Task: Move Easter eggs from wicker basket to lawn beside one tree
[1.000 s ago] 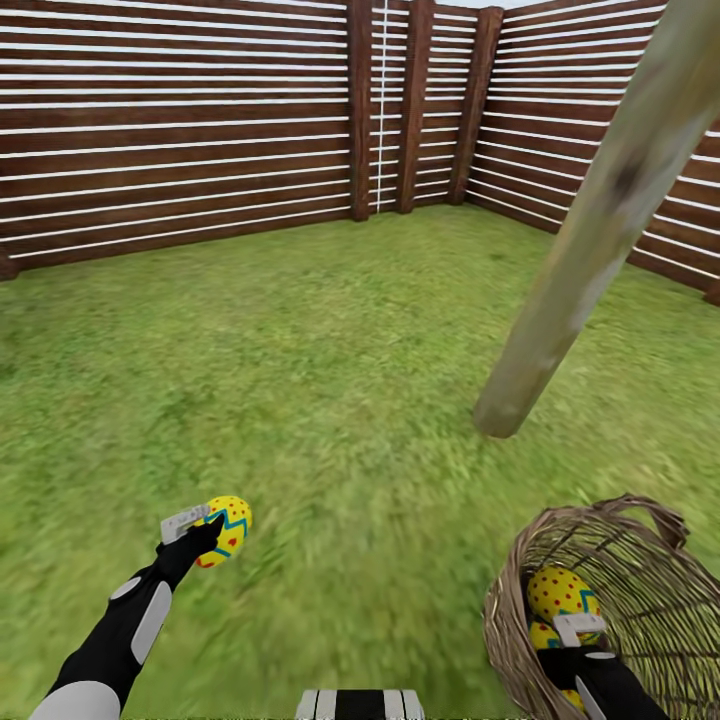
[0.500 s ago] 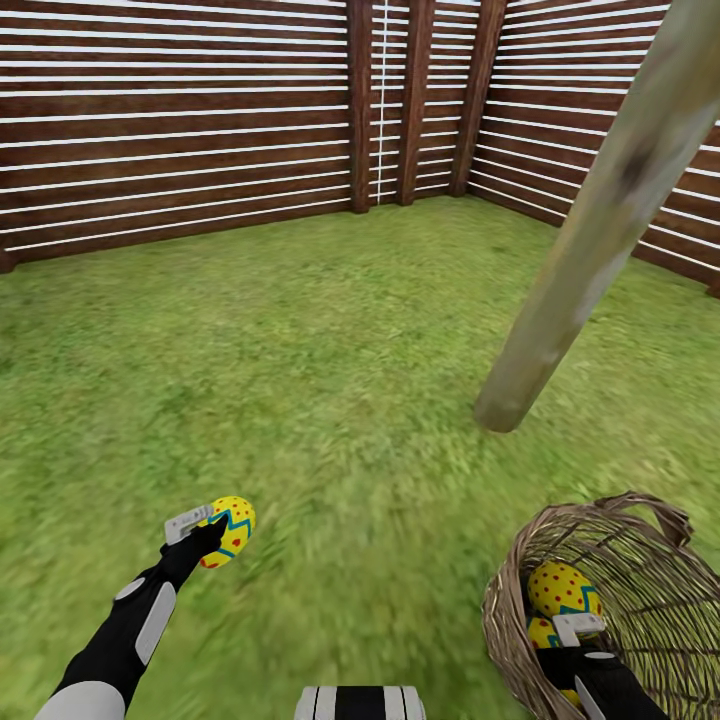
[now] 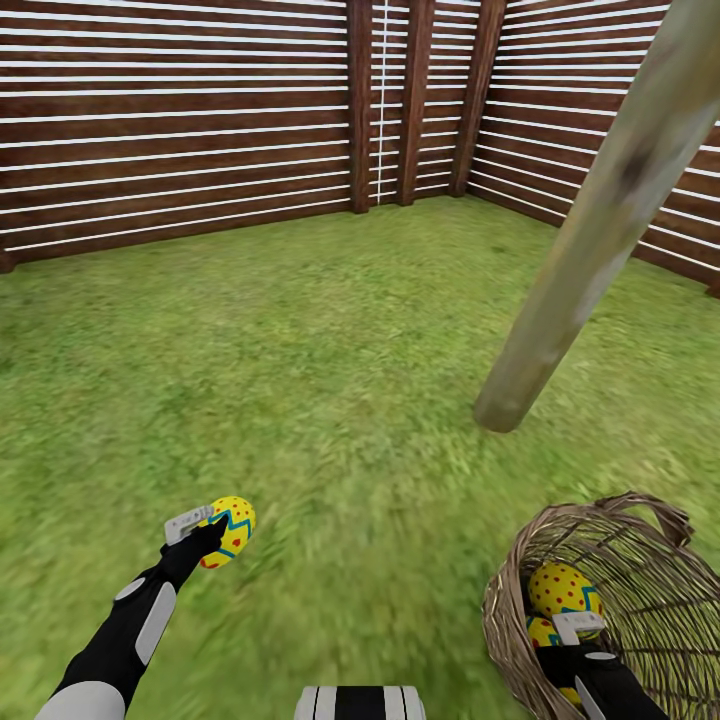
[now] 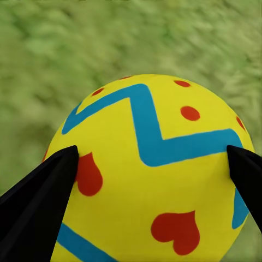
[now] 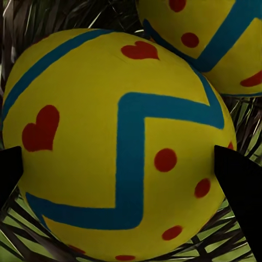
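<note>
Eggs split: left gripper (image 3: pixel 215 528) pinches one egg (image 3: pixel 229 530) low over lawn (image 3: pixel 330 380) lower left, right gripper (image 5: pixel 131 164) straddles another (image 5: pixel 117 142) inside the basket (image 3: pixel 600 560) lower right, whether it clamps I cannot tell, so a loose hold risks a roll from the tree (image 3: pixel 590 240).

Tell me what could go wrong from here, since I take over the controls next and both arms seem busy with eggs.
The left gripper pinches its egg on the smooth curved sides above the lawn; it may slip and roll away from the tree. The right gripper closes on an egg inside the tilted wicker basket; lifting could catch the rim or disturb the second egg.
</note>
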